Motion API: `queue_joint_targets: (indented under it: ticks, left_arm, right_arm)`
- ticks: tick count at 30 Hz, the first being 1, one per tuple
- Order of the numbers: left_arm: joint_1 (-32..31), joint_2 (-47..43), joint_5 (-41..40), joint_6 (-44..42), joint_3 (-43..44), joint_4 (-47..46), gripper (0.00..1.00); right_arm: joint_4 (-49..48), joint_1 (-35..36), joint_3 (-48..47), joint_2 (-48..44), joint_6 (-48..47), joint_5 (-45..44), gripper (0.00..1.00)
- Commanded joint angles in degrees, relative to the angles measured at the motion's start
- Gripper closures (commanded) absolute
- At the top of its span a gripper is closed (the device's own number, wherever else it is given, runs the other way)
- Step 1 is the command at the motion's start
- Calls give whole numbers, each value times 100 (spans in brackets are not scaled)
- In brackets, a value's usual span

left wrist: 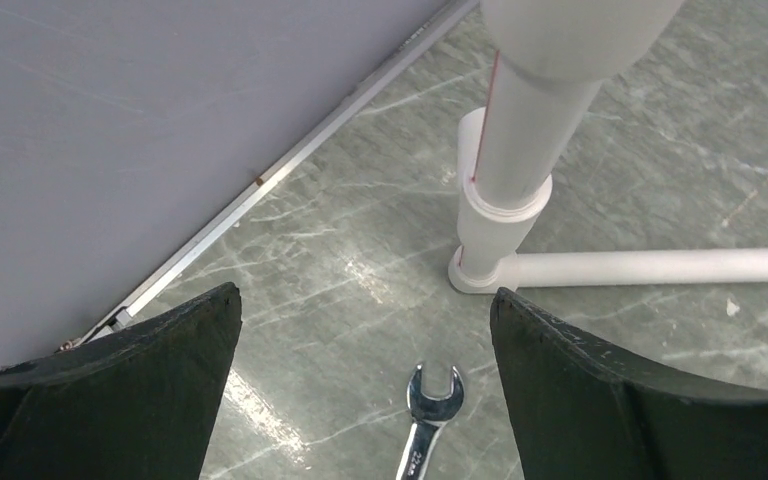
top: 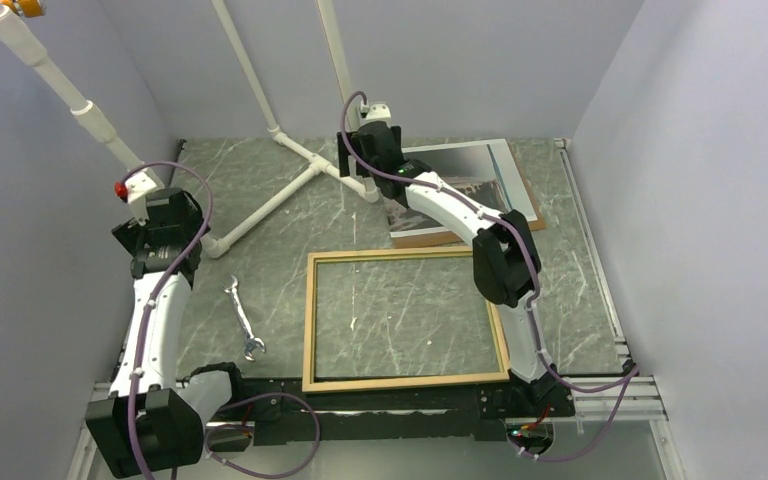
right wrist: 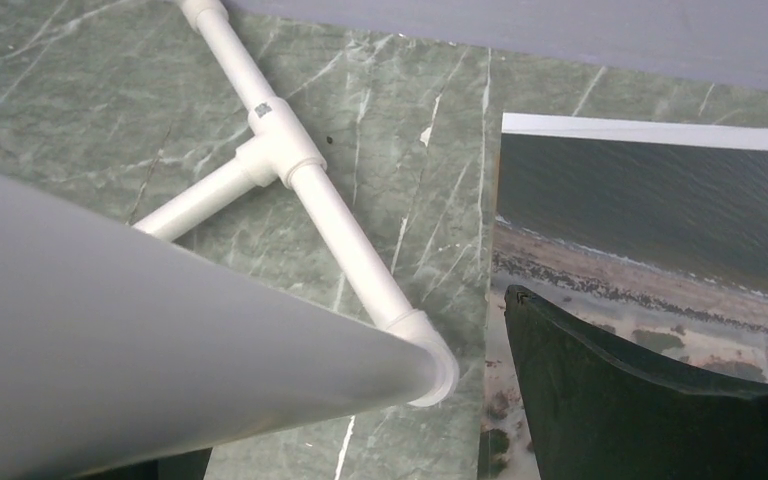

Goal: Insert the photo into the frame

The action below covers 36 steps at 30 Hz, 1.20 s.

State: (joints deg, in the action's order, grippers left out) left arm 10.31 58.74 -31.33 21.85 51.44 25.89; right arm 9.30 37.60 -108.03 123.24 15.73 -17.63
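The worktop (top: 560, 300) is green marble-patterned, smooth with a soft sheen. The frame (top: 309, 320) shows pale, matt wood. The wrench (left wrist: 430, 400) is polished, mirror-bright metal. The pipes (top: 295, 190) are smooth white plastic. The photo (right wrist: 660, 220) is a smooth paper print. The left tool (left wrist: 365, 292) has matt black, faintly grainy fingers (left wrist: 610, 400).

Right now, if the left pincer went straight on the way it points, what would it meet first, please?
Probably the bare table just past the wrench head; the left pincer is open with nothing between. The white pipe foot stands further on; depth is unclear.
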Motion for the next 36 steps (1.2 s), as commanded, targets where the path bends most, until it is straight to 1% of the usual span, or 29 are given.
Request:
queue_joint_targets:
  ticks: [1, 6, 11, 15, 19, 24, 27, 30, 33, 36]
  left_arm:
    - [-246, -100, 8, -97, 6, 139, 3]
    - [-620, -323, 84, -309, -20, 28, 2]
    - [-944, -353, 288, -460, 106, 26, 2]
    - [-1235, -267, 428, -611, 239, 70, 1]
    - [-1319, -106, 677, -683, 421, 214, 1]
    - [-1409, 73, 1180, -997, 653, 313, 1]
    - [-1482, 130, 1389, -1245, 737, 391, 1]
    - [-1514, 204, 1576, -1530, 749, 287, 1]
    - [-1514, 421, 1343, -1618, 984, 299, 1]
    - [-1506, 871, 929, -1542, 1448, 470, 8]
  right_arm:
    - [93, -191, 60, 304, 176, -62, 0]
    - [165, -218, 365, 111, 276, -45, 0]
    - [247, -267, 805, -307, 481, 132, 0]
    - [162, -274, 1286, -802, 306, 727, 0]
    - [68, -269, 2002, -1432, 114, 1170, 0]
    - [75, -320, 2803, -2210, 87, 1570, 0]
    - [136, -522, 3135, -2542, 398, 1807, 0]
    - [54, -860, 3315, -2688, 852, 2230, 0]
    - [-78, -1182, 3304, -2702, 1343, 2648, 0]
    - [-195, -1358, 3256, -2687, 1755, 2709, 0]
